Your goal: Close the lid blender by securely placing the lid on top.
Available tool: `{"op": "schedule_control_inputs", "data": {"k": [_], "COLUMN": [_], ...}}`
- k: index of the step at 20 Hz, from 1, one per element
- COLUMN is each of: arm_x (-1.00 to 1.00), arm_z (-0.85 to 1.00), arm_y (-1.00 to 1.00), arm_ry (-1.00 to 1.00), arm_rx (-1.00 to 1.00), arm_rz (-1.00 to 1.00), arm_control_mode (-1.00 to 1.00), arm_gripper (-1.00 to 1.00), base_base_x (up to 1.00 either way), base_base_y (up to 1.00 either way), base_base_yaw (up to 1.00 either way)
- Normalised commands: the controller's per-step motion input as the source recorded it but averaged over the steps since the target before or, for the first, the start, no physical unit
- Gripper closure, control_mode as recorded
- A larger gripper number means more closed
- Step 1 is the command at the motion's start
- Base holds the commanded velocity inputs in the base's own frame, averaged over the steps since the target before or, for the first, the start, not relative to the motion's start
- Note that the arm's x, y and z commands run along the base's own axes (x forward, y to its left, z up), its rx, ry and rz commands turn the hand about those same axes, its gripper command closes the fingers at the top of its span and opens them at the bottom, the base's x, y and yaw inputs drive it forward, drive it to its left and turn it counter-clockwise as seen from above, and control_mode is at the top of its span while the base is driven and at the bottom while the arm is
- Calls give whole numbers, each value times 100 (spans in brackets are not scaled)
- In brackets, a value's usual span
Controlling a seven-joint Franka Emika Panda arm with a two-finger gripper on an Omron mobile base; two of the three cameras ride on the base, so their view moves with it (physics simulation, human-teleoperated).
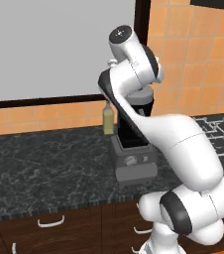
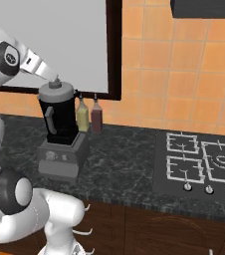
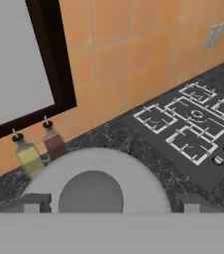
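The blender (image 2: 59, 119) is a dark jar with a grey side handle on a boxy grey base (image 1: 134, 161), standing on the black counter. The grey lid (image 2: 56, 92) lies flat on top of the jar, its small knob upward. In the hand view the lid (image 3: 139, 183) spreads across the lower middle, with the knob (image 3: 90, 194) at its centre. My gripper (image 3: 114, 203) hovers just above the lid and is open. One fingertip (image 3: 35, 202) stands to each side of the knob, neither touching it. From the right base view, the hand reaches in from the left over the lid.
A yellowish bottle (image 2: 82, 117) and a reddish bottle (image 2: 96, 119) stand right behind the blender against the tiled wall. A gas hob (image 2: 204, 164) lies on the counter to the right. A dark-framed window (image 2: 115, 50) rises behind. My own arm hides much of the jar in the left base view.
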Motion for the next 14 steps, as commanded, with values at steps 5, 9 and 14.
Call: {"op": "schedule_control_inputs", "data": {"k": [5,9,14], "arm_x": [-100,-100,-100], "arm_z": [-24,-45,-89], "arm_y": [61,66,36], "arm_ry": [1,0,1], "arm_rx": [-5,-13,-16], "arm_rz": [0,0,2], "arm_control_mode": [-100,-100,-100], "arm_gripper": [-100,-100,-100], "base_base_x": [0,0,0], "base_base_y": [0,0,0], "base_base_yaw": [0,0,0]}}
